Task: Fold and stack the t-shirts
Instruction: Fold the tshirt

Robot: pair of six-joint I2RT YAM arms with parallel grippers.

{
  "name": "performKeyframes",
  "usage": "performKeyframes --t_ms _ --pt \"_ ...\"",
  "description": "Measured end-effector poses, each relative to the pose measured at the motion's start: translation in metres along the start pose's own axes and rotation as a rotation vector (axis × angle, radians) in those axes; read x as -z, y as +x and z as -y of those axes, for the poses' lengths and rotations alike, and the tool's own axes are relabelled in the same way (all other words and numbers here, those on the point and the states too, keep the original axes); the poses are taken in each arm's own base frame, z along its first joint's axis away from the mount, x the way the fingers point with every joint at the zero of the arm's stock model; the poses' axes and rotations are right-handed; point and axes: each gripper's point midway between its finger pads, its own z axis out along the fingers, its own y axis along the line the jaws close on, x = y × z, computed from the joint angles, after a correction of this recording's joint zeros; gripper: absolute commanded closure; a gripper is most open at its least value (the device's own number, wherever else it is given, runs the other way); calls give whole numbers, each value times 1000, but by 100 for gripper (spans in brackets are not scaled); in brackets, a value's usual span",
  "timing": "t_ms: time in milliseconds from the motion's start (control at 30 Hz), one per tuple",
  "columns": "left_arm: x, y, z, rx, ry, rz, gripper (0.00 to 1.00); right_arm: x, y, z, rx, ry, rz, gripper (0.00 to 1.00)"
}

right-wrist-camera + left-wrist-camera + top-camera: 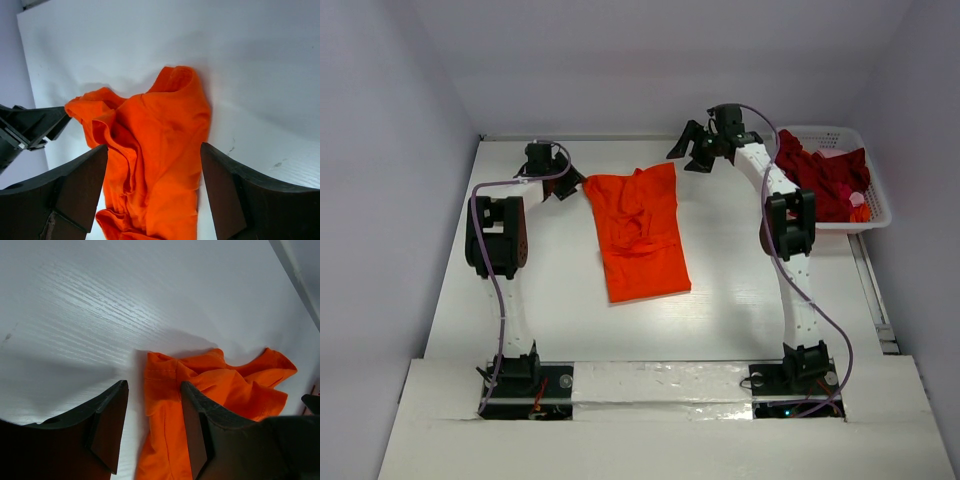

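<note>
your orange t-shirt [638,232] lies rumpled mid-desk [550,290], one end toward the far wall. the dark red t-shirt [820,175] sits in the basket [880,215] at the right. the left gripper [152,410] stands open with the shirt's far left corner between its jaws. the right gripper [152,170] hangs wide open over the far right corner. risk: closing here may catch one loose layer and drag the bunched middle. room is tight at the far edge, while bare desk lies nearer the arm bases.
</note>
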Motion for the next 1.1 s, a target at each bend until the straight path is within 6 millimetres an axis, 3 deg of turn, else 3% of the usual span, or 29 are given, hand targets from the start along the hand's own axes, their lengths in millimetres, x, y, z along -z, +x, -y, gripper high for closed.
performKeyframes --t_ms 333,500,600,667,733,800,967,1033,1067,1100 --pt "0 4 -2 2 2 -11 57 -13 -1 -4 -97 -49 6 20" --pt "0 12 -10 11 -15 -28 64 -20 9 2 -121 -68 -19 21" --pt "12 17 -17 18 -41 -16 77 -25 28 15 -114 -30 -55 37" --pt "34 15 -15 13 -63 0 83 -22 44 24 -102 16 -84 48" --pt "59 -2 1 -5 -54 57 85 -12 58 20 -76 47 -103 52" --pt "89 -27 28 -33 -16 140 83 8 66 3 -35 54 -105 52" --pt "169 -93 108 -88 142 360 84 70 39 -78 128 -52 13 54" --pt "188 -103 130 -101 186 402 91 89 30 -101 180 -85 59 60" --pt "194 -103 135 -106 191 408 100 94 30 -110 203 -96 70 65" --pt "197 -97 139 -111 191 400 100 97 30 -113 213 -93 75 72"
